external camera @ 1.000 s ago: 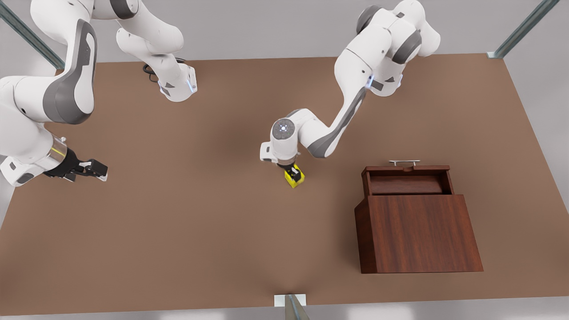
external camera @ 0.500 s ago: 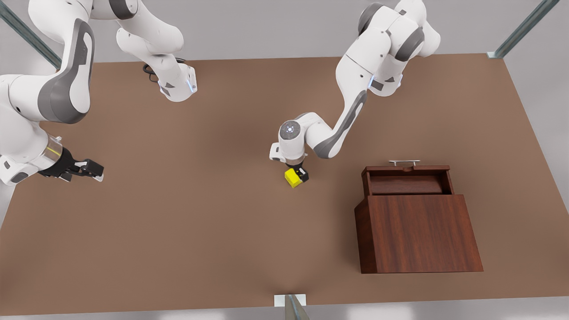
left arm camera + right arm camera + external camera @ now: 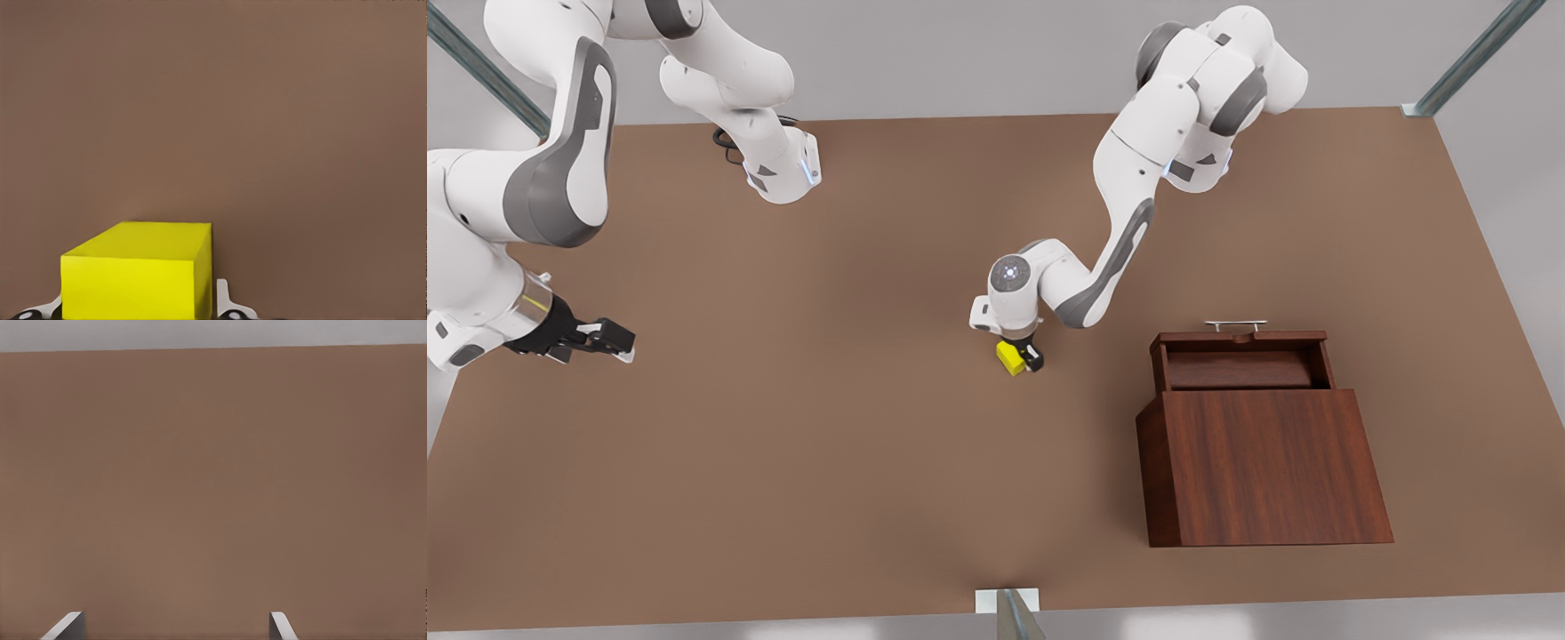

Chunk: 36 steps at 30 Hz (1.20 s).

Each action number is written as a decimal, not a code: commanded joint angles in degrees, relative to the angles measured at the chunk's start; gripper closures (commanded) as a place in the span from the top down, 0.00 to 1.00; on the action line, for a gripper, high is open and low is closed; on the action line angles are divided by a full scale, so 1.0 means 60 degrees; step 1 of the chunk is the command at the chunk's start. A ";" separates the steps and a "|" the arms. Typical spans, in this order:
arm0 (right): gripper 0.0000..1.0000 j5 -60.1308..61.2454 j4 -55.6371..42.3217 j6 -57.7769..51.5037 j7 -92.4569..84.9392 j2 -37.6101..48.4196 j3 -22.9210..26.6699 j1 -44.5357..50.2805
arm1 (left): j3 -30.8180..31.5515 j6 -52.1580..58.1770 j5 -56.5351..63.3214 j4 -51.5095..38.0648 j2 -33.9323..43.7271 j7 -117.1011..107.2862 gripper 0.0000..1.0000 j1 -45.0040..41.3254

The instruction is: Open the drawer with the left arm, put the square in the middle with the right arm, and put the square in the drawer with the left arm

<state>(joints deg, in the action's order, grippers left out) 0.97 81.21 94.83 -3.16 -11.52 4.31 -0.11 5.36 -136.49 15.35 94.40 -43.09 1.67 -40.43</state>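
Note:
The yellow square (image 3: 1008, 358) rests on the brown table near its middle. My left gripper (image 3: 1021, 357) points straight down over it, on the arm from the front view's right. In the left wrist view the square (image 3: 137, 277) sits between the fingertips (image 3: 223, 298), which are still open around it. The drawer (image 3: 1240, 366) stands pulled out of the dark wooden cabinet (image 3: 1263, 467), with its silver handle (image 3: 1234, 325) on the far side. My right gripper (image 3: 609, 342) waits open at the front view's left edge, its fingertips (image 3: 279, 623) wide apart over bare table.
The two arm bases (image 3: 783, 173) stand at the table's back edge. A metal post (image 3: 1009, 613) rises at the middle of the front edge. Bare tabletop (image 3: 827, 427) lies between the square and the right gripper.
The left arm's wrist has shifted toward the front view's right and sunk lower over the square. The right gripper drew back slightly toward the left edge, then held still.

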 commanded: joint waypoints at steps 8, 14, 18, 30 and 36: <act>1.00 0.0000 0.0000 0.0000 0.0000 0.0001 0.0000 -0.0010 | 0.0000 0.0102 0.0004 -0.0029 0.0078 -0.0059 0.69 0.0000; 1.00 0.0000 0.0000 0.0015 0.0000 -0.0014 0.0000 -0.0010 | 0.0073 0.1932 -0.0171 -0.0044 0.1732 0.0029 0.69 0.0044; 1.00 0.0000 0.0000 0.0029 0.0000 -0.0014 0.0000 -0.0010 | -0.0248 0.3794 -0.1152 0.0351 0.3549 0.1756 0.69 0.0073; 1.00 -0.0015 -0.0161 0.0000 0.0000 -0.0043 0.0000 -0.0113 | -0.4540 0.4995 -0.2588 0.0454 0.4326 0.9901 0.69 0.0147; 1.00 -0.0015 -0.0161 0.0015 0.0000 -0.0043 0.0000 -0.0098 | -0.5244 0.4688 -0.2984 0.0454 0.3959 1.1455 0.69 0.0278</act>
<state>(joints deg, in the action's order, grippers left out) 0.88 80.33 94.92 -3.16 -11.81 4.30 -0.70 -26.10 -108.42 -1.54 97.12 -19.34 71.07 -38.55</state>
